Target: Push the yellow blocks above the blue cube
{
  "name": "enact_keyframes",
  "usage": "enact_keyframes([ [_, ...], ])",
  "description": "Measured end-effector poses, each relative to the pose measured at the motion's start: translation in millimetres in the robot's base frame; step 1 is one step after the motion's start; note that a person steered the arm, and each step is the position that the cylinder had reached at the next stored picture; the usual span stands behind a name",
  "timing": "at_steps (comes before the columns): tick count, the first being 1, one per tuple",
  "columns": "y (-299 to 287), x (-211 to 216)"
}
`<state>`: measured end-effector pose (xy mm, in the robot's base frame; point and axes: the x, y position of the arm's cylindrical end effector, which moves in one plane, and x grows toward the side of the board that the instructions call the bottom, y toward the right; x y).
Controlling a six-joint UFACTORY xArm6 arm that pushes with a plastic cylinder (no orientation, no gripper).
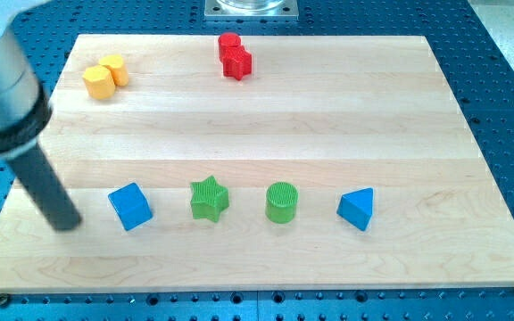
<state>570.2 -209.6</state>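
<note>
Two yellow blocks sit touching at the board's top left: a yellow hexagonal block (98, 82) and a yellow cylinder (115, 69) just right of it. The blue cube (130, 206) lies at the lower left. My tip (66, 223) rests on the board just left of the blue cube, a small gap apart, and far below the yellow blocks. The dark rod rises from it toward the view's upper left.
A green star (209, 198), a green cylinder (282, 201) and a blue triangular block (357, 209) line up right of the blue cube. Two red blocks (234, 55) sit touching at the top centre. The wooden board (328, 116) lies on a blue perforated table.
</note>
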Motion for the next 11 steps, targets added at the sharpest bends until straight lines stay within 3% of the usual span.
enact_keyframes([
  [2,92,-6],
  [3,72,-26],
  [4,43,21],
  [5,-20,24],
  [7,-39,-167],
  [8,-59,-207],
  [9,-71,-222],
  [10,-66,-195],
  [11,-18,-205],
])
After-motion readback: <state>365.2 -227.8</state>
